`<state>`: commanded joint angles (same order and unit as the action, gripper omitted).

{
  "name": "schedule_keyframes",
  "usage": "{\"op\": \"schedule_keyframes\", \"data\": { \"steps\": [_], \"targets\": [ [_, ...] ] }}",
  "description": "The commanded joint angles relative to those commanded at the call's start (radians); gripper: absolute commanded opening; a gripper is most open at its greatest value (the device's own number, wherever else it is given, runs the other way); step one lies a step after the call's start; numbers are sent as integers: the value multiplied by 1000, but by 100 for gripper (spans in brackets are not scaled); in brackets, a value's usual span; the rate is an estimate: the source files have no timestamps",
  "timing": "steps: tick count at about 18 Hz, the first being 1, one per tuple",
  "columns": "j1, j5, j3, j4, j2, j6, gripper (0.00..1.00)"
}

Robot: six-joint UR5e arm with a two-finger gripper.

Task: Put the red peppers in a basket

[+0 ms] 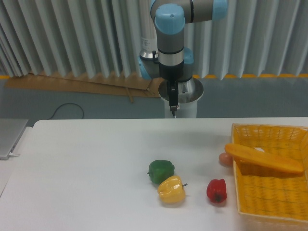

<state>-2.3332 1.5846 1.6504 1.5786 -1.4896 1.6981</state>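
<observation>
Waiting up high at the back, the gripper (173, 103) holds nothing; I cannot tell if it is open. The red pepper (216, 190) sits just left of the basket (269, 197). Next, reach down and grab it. The yellow pepper (172, 189) sits near.

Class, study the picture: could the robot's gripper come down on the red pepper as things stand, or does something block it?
Probably yes. The red pepper stands apart from the yellow pepper and the basket, nothing over it. The gripper hangs high behind the table, so its path down looks free.
</observation>
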Motion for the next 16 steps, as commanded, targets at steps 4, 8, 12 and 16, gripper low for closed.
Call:
{"op": "schedule_keyframes", "data": {
  "steps": [4,8,12,16],
  "targets": [
    [0,0,0,1,3,-9,100],
    [-2,5,-1,1,5,-9,100],
    [-2,3,0,1,3,-26,100],
    [-2,0,-4,0,2,-34,100]
  ]
}}
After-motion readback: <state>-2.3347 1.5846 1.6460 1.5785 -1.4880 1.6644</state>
